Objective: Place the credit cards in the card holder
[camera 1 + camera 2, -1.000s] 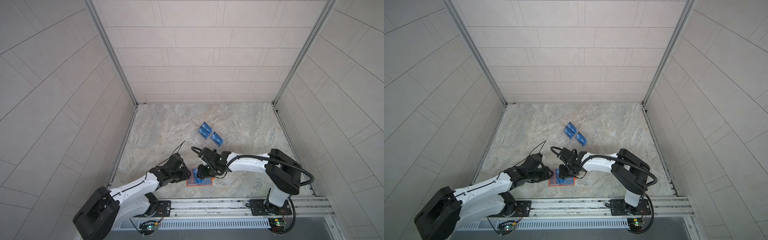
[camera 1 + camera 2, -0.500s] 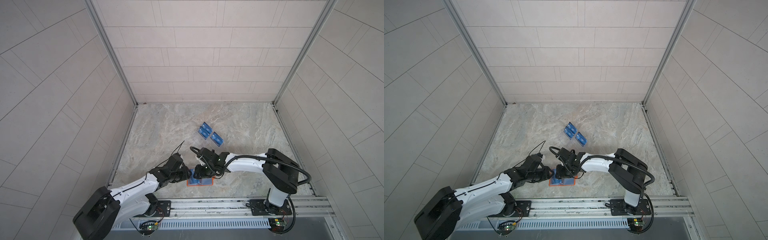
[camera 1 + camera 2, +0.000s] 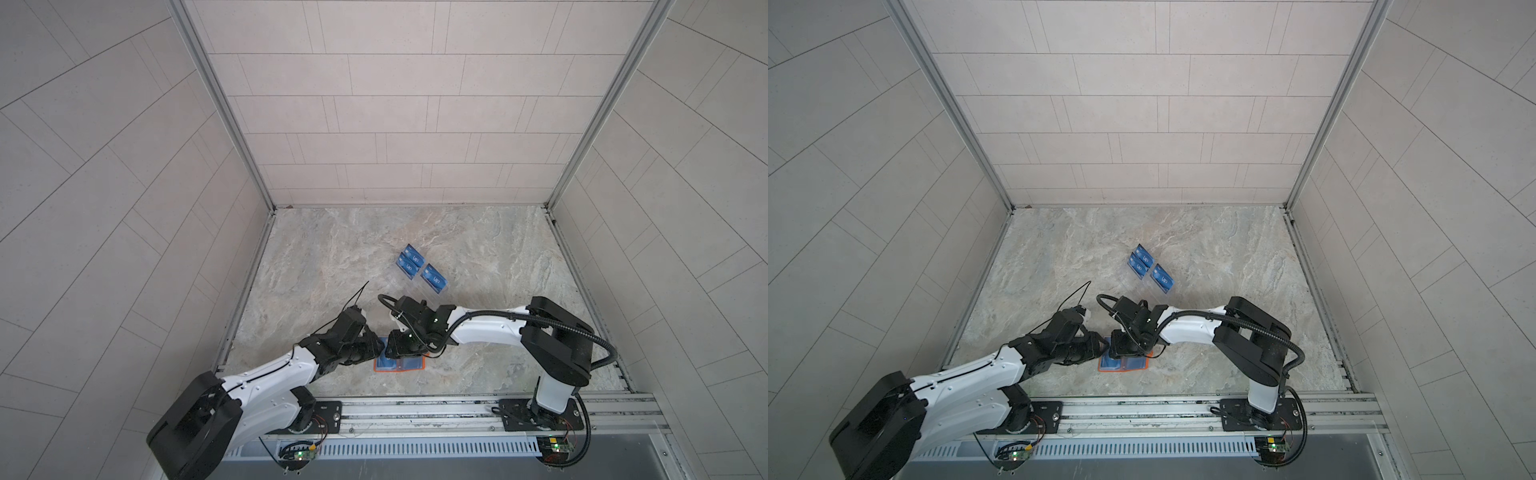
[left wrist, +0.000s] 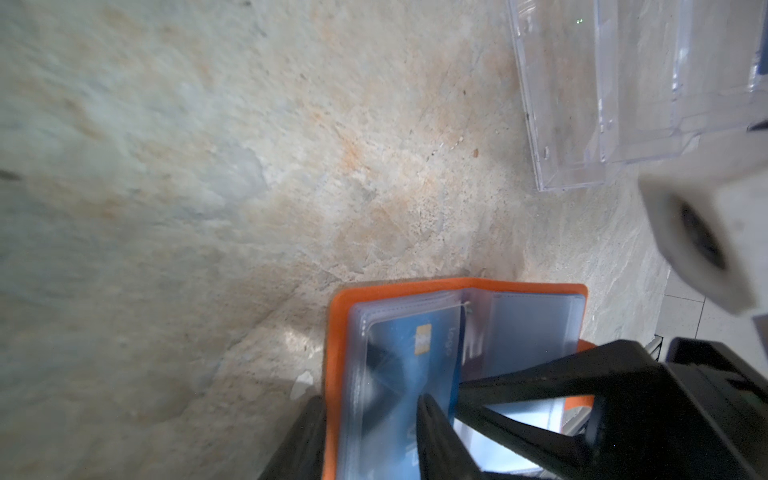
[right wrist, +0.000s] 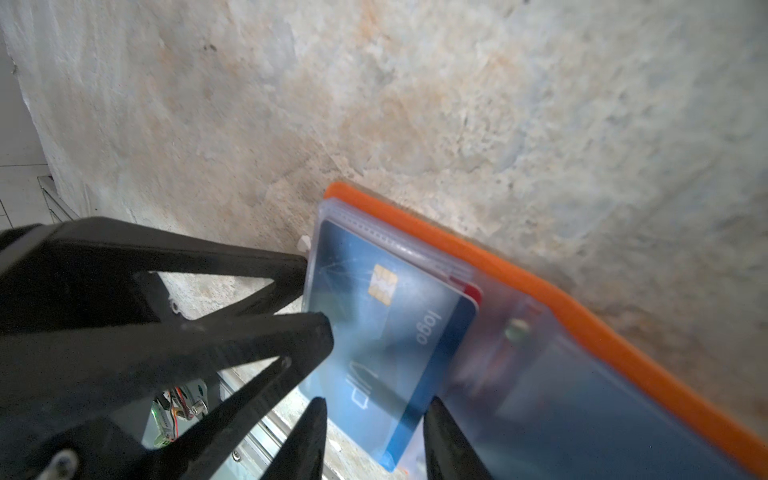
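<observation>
Your right gripper (image 5: 376,403) straddles the near end of a blue card (image 5: 386,332), with a finger against each long edge, so I read it as clamped on that card. The card lies mostly under the top clear sleeve on one page of the open orange card holder (image 4: 519,287), and its near end appears to stick out of the sleeve. A red card (image 5: 475,292) peeks from a sleeve beneath.

Your left gripper (image 5: 316,299) meets the same page at the sleeve mouth. One fingertip (image 5: 305,266) is at the sleeve edge and the other sits over the card's corner, with the jaws part-way apart. I cannot tell whether they actually pinch the holder.

Watch these risks:
- If the left fingertip presses on the sleeve mouth, it may squeeze the mouth shut, and the card could then jam or bow.
- If the holder is not truly pinned, your push could slide it across the marble tabletop (image 4: 208,208).
- The card could slip between sleeves rather than into one.
- The two claws are nearly touching and could collide.

Three blue cards (image 3: 411,262) stand in the clear acrylic rack (image 4: 582,124), well apart.
</observation>
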